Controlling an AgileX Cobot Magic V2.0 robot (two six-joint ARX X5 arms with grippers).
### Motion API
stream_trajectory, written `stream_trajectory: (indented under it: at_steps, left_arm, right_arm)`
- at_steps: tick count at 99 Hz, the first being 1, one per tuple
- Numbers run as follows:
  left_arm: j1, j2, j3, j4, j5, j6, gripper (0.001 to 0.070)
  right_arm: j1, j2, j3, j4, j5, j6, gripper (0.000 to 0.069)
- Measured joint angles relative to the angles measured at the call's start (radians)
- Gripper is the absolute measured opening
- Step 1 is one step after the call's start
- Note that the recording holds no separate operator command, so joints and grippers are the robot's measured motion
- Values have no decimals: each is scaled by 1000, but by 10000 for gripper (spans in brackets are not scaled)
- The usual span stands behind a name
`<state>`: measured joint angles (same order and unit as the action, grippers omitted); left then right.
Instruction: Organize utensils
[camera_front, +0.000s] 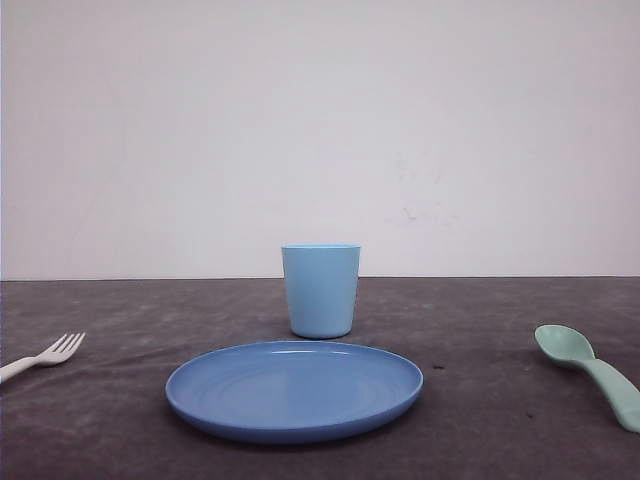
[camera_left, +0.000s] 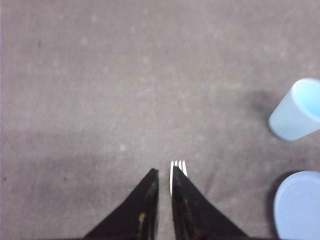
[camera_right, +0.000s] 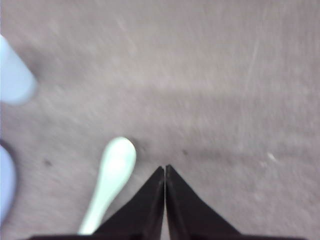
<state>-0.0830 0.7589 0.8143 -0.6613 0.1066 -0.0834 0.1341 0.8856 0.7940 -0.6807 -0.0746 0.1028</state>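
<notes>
A small white fork (camera_front: 45, 357) lies on the dark table at the far left, tines pointing toward the middle. In the left wrist view its tines (camera_left: 178, 166) peek out from behind one finger of my left gripper (camera_left: 164, 172), whose jaws stand a narrow gap apart above the table, holding nothing. The mint-green spoon (camera_front: 590, 370) lies at the far right, bowl toward the middle. It also shows beside my right gripper (camera_right: 165, 168) as a pale spoon (camera_right: 112, 172); that gripper is shut and empty, hovering high above the table.
A round blue plate (camera_front: 294, 388) sits at the centre front, with a light blue cup (camera_front: 320, 290) upright behind it. The cup (camera_left: 296, 111) and plate (camera_left: 299, 205) sit off to one side of the left gripper. A white wall backs the table.
</notes>
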Motion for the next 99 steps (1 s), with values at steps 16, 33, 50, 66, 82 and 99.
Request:
stream_trajectory:
  at_steps: [16,33,50,66,82,99]
  left_arm:
    - [-5,19,0,-3,-4,10,23]
    - [-5,19,0,-6,-4,12,29]
    - [-5,19,0,-34,-3,7,262]
    - [-18,19,0,-48,34,-19,527]
    - [-68,26,0,-73,50,-72,550]
    - [-147,72,-31,-75,48,-120,551]
  right_arm:
    - [10,40,0,-13,8,-16,2]
    - [10,53,0,-16,9,-24,165]
    - [10,53,0,-17,12,-25,486]
    - [10,53,0,-18,12,-25,634]
    - [10,53,0,-19,19,-25,664]
    - [10,53,0,-19,19,-25,666]
